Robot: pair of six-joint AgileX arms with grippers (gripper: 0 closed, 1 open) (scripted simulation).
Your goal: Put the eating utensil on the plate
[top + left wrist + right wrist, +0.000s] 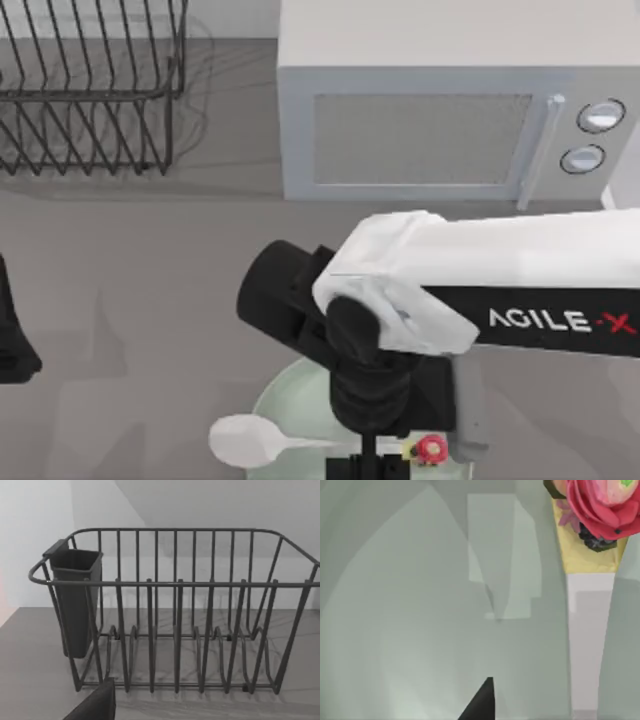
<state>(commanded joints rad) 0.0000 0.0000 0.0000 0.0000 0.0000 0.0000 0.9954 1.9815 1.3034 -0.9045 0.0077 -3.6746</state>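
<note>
Hiding most of the plate (285, 395), the right arm covers it.

"AGILE-X" in white and red lettering on the right arm (540, 290), no other text seemingly legible

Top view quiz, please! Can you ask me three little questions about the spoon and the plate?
1. True or false: the spoon lies inside the dish rack.
2. Which arm's tool hangs over the plate? A) left B) right C) both
3. Fill in: the big white box with two round knobs behind the plate is the ____.

Key:
1. False. Its bowl sticks out over the plate's left rim.
2. B, the right tool.
3. microwave
</note>
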